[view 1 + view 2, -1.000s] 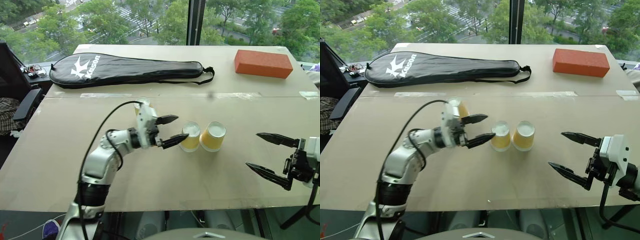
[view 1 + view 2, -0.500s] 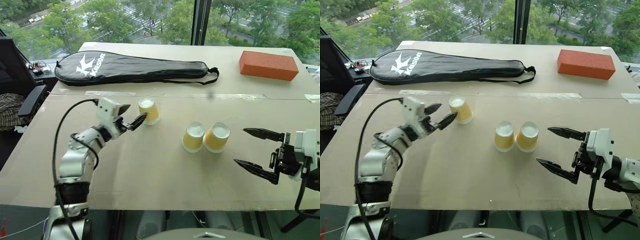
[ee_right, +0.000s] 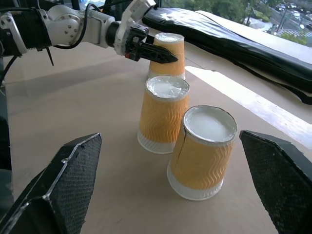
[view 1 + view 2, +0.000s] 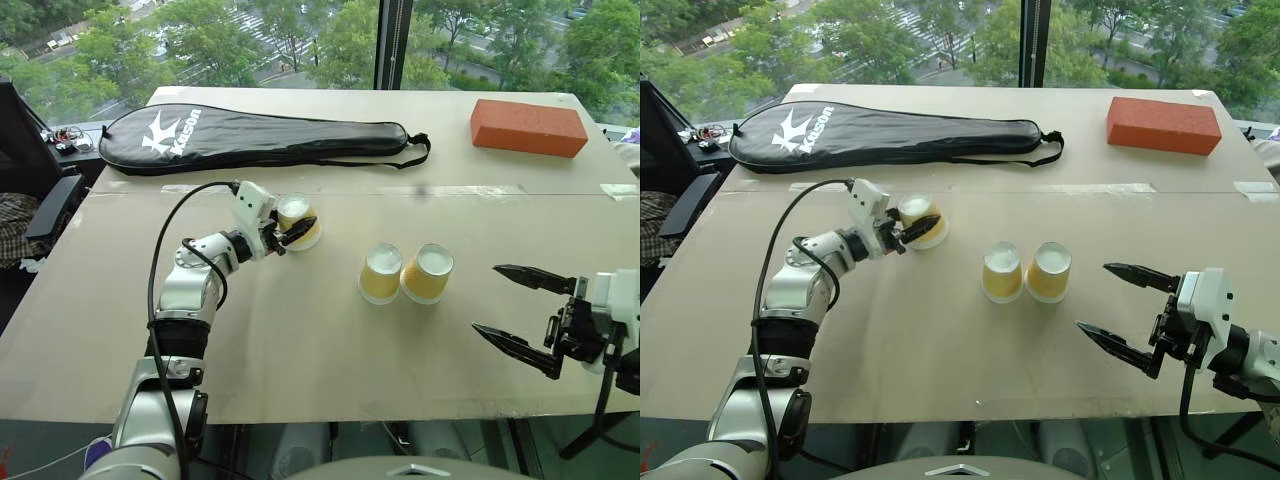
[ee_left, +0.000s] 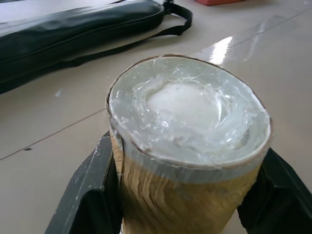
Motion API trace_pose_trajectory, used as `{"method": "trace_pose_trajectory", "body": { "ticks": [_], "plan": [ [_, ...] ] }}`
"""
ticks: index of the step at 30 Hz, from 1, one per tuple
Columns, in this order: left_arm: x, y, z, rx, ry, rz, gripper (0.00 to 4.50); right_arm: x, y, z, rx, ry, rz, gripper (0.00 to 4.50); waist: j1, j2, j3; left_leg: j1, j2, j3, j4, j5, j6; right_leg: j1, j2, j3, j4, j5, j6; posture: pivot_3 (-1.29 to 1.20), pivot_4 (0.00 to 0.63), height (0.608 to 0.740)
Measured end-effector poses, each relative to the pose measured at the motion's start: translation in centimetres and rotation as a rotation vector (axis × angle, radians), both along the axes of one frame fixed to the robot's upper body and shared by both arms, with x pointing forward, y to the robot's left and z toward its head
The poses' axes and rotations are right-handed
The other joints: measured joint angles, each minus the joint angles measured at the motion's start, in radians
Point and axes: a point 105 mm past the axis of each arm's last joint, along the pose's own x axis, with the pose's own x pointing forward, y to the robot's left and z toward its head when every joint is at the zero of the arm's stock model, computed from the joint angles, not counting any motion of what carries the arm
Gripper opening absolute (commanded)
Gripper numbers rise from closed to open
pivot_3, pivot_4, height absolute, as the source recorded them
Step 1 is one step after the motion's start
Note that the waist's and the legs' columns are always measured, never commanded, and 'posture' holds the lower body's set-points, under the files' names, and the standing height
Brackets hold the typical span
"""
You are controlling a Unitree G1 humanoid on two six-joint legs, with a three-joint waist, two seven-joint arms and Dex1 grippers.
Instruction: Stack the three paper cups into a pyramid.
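The left gripper (image 4: 296,229) is squeezed tight around one paper cup (image 4: 297,219). Its black fingers (image 5: 90,185) press on both sides of the cup. This cup sits upside down on the table (image 4: 300,330), with its white bottom facing up. It is off on its own, to the left of the other cups and a bit farther back.

The right gripper (image 4: 525,312) is wide apart and holds nothing. It hangs over the right side of the table and points toward the cups.

Two more paper cups, the middle cup (image 4: 381,273) and the right cup (image 4: 427,273), stand upside down in the middle of the table. They are just beside each other, and they look like they touch.

A long black racket bag (image 4: 250,135) lies at the back of the table, behind the held cup. An orange brick (image 4: 528,126) lies at the back right, well apart from the cups.
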Motion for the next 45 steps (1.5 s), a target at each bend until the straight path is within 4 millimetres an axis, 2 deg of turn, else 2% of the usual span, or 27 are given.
{"method": "trace_pose_trajectory", "body": {
  "ticks": [3, 7, 8, 10, 13, 18, 28, 31, 33, 38, 41, 45],
  "plan": [
    [-1.6, -1.9, 2.0, -0.069, 0.044, -0.17, 2.46, -0.2, -0.1, -0.2, -0.001, 0.008, -0.006, 4.5, 0.001, -0.001, 0.001, 0.0, 0.0, 0.0, 0.0, 0.0, 0.0, 0.0, 0.0, 0.0, 0.0, 0.0, 0.0, 0.0, 0.15, 0.74],
    [-3.4, -6.1, 7.8, -0.11, 0.016, -0.436, 2.46, -0.2, -1.0, 0.2, -0.017, -0.014, -0.025, 4.5, 0.004, -0.002, 0.001, 0.0, -0.001, -0.001, 0.002, 0.0, 0.0, 0.001, 0.0, -0.001, 0.0, -0.002, 0.003, 0.0, 0.15, 0.74],
    [-3.7, -6.9, 8.6, -0.1, 0.004, -0.477, 2.46, -0.2, -1.2, 0.2, -0.021, -0.014, -0.031, 4.5, 0.001, -0.002, 0.001, 0.0, -0.001, 0.0, 0.002, 0.0, 0.0, 0.001, 0.0, 0.0, 0.0, -0.002, 0.003, 0.0, 0.15, 0.74],
    [-4.2, -8.5, 8.8, -0.083, 0.013, -0.535, 2.46, -0.1, -1.9, 0.2, -0.03, -0.01, -0.045, 4.5, -0.001, -0.001, 0.001, 0.001, -0.002, 0.001, 0.001, 0.0, 0.0, 0.001, 0.0, 0.001, 0.0, -0.002, 0.003, 0.0, 0.15, 0.74],
    [-4.9, -10.7, 7.7, -0.077, 0.076, -0.602, 2.46, -0.2, -3.0, 0.1, -0.048, 0.002, -0.071, 4.5, -0.004, -0.001, 0.001, 0.001, -0.002, 0.0, 0.001, 0.0, 0.0, 0.001, 0.002, 0.001, 0.0, -0.001, 0.002, 0.0, 0.15, 0.74],
    [-5.6, -13.5, 7.1, -0.027, 0.078, -0.673, 2.46, -0.5, -3.4, 0.1, -0.062, 0.002, -0.097, 4.5, -0.001, -0.001, 0.001, 0.001, -0.001, -0.001, 0.001, 0.0, 0.0, 0.001, 0.003, 0.0, 0.001, -0.002, 0.003, 0.0, 0.15, 0.74],
    [-5.7, -14.6, 6.7, 0.066, 0.018, -0.699, 2.46, -0.7, -3.0, 0.2, -0.062, -0.01, -0.115, 4.5, 0.0, -0.001, 0.001, 0.0, -0.002, 0.0, 0.001, 0.0, 0.0, 0.001, 0.002, 0.001, 0.0, -0.002, 0.003, 0.0, 0.15, 0.74],
    [-5.6, -14.8, 6.1, 0.1, 0.019, -0.7, 3.53, -0.6, -3.1, 0.2, -0.064, -0.012, -0.12, 4.5, 0.0, -0.001, 0.001, 0.0, -0.002, 0.0, 0.001, 0.0, 0.0, 0.001, 0.002, 0.001, 0.0, -0.002, 0.003, 0.0, 0.15, 0.74],
    [-5.5, -14.9, 5.8, 0.12, -0.004, -0.702, 4.46, -0.6, -3.1, 0.2, -0.066, -0.014, -0.121, 4.5, 0.0, -0.001, 0.001, 0.001, -0.002, 0.0, 0.001, 0.0, 0.0, 0.001, 0.002, 0.002, 0.0, -0.002, 0.003, 0.0, 0.15, 0.74],
    [-5.7, -15.0, 6.1, 0.081, -0.001, -0.715, 4.46, -0.5, -3.0, 0.3, -0.068, -0.021, -0.121, 4.5, 0.0, -0.001, 0.001, 0.0, -0.001, 0.0, 0.001, 0.0, 0.0, 0.001, 0.002, 0.001, 0.0, -0.002, 0.003, 0.0, 0.15, 0.74],
    [-5.4, -14.4, 6.8, 0.048, 0.0, -0.689, 4.46, -0.4, -3.0, 0.4, -0.072, -0.025, -0.122, 4.5, -0.001, -0.001, 0.001, 0.001, -0.001, 0.0, 0.001, 0.0, 0.0, 0.0, 0.002, 0.001, 0.0, -0.002, 0.003, 0.0, 0.15, 0.74],
    [-5.7, -12.7, 7.4, 0.003, -0.002, -0.656, 4.46, -0.3, -2.9, 0.4, -0.07, -0.03, -0.114, 4.5, -0.004, -0.001, 0.001, 0.001, 0.0, 0.0, 0.001, 0.0, 0.0, 0.0, 0.002, 0.002, 0.001, -0.002, 0.002, 0.0, 0.15, 0.74]
  ]
}}
